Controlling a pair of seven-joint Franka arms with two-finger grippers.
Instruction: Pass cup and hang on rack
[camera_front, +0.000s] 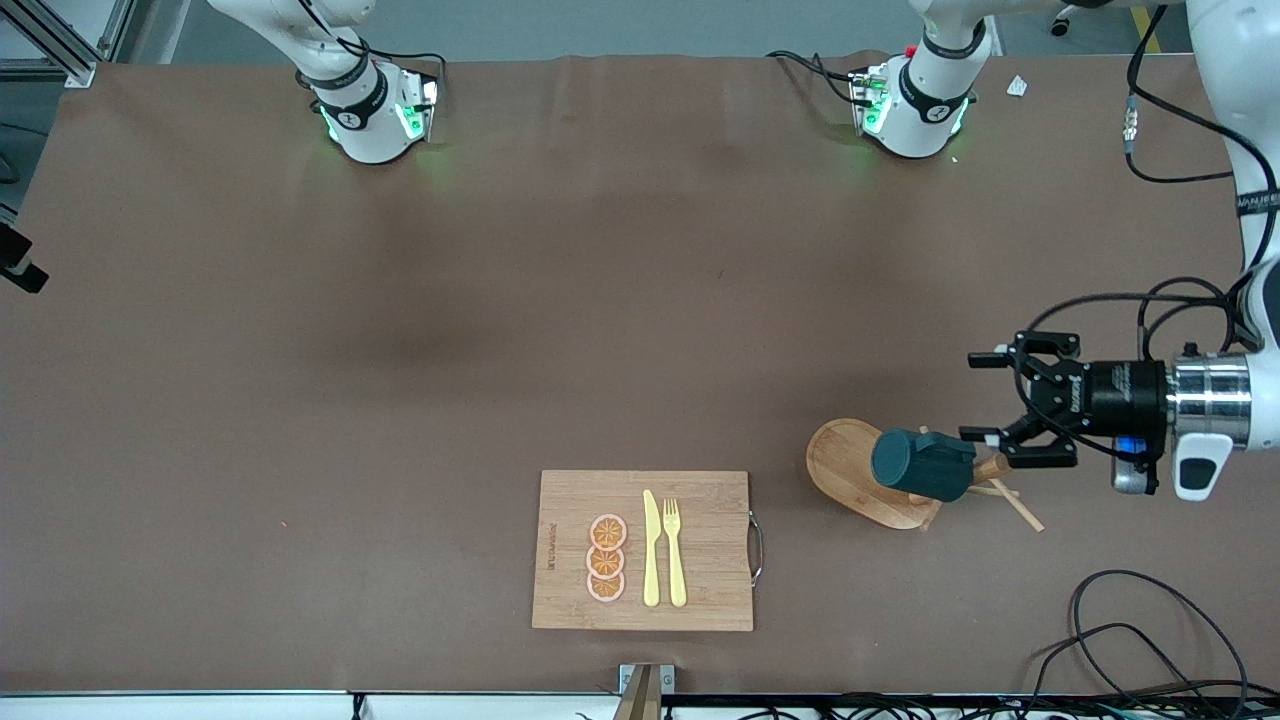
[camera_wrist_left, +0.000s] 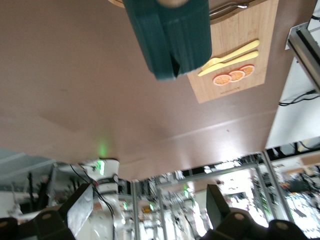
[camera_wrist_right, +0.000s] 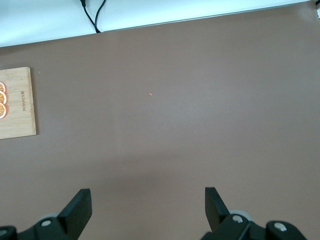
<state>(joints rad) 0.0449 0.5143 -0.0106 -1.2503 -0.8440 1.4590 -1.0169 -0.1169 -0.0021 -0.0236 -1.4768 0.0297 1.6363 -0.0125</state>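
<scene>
The cup (camera_front: 922, 465) sits on the rack (camera_front: 860, 470), tipped on its side with its closed bottom facing the camera, up at the pegs above the oval base, toward the left arm's end of the counter (camera_front: 400, 350). The left hand (camera_front: 990, 397) hovers just beside it with its fingers spread wide and nothing between them. In the left wrist view the cup (camera_wrist_left: 170, 35) hangs free of the fingertips (camera_wrist_left: 80, 207), so it looks released, though I can't quite see which peg carries the handle, if any.

The danger is right there: if the handle is only half seated, a nudge from the lower finger, which is very near the cup and a peg, could roll the cup off or tip the whole rack. Pulling away low is the risk; the pegs stick out toward that hand.

The right hand (camera_wrist_right: 145, 207) waits, wide and empty, over bare counter, with a corner of the cutting board (camera_front: 643, 550) in its view
</scene>
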